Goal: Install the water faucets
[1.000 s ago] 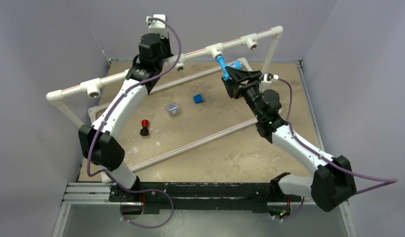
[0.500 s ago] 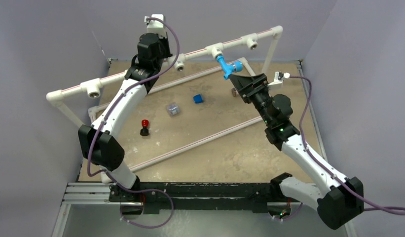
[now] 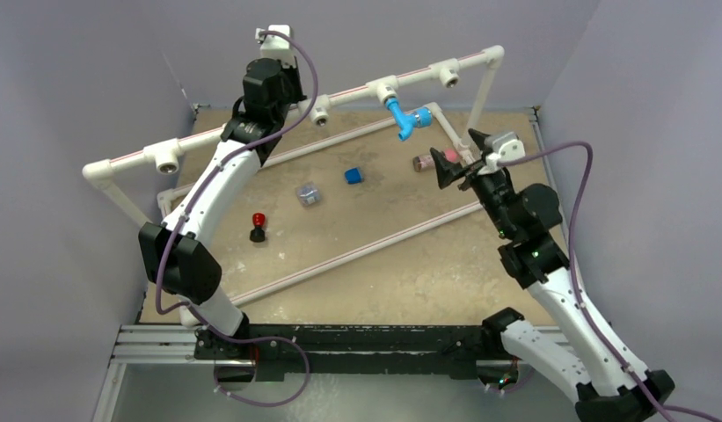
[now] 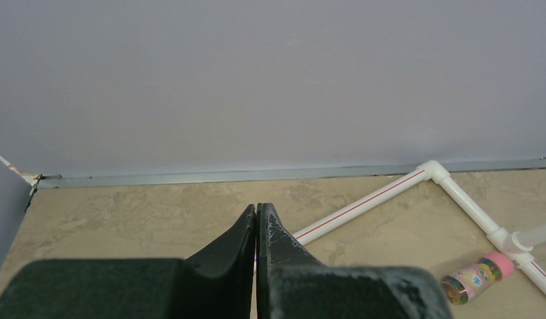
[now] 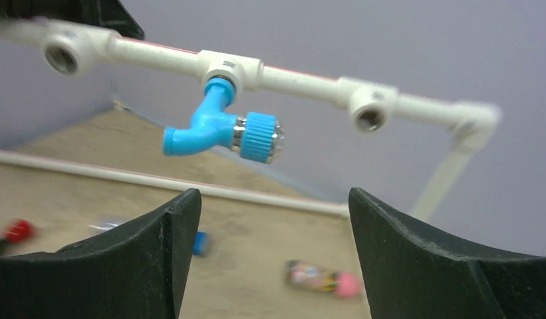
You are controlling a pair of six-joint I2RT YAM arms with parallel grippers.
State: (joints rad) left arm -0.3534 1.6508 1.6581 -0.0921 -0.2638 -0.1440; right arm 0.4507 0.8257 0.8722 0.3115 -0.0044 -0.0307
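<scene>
A light-blue faucet hangs from a tee on the raised white pipe rail, spout toward the left. It also shows in the right wrist view. My right gripper is open and empty, below and to the right of the faucet and apart from it; its jaws stand wide. My left gripper is shut on nothing and points at the back wall behind the rail. In the top view its fingers are hidden by the left wrist. No other faucet is in view.
Open tee sockets sit along the rail. On the floor lie a brown cylinder with a pink cap, a dark-blue cube, a small clear box and a red-and-black piece. White pipes cross the floor.
My right gripper was at the faucet a second ago; it has drawn back to the right and slightly up, open. The faucet stays on the tee. The left arm has not moved.
</scene>
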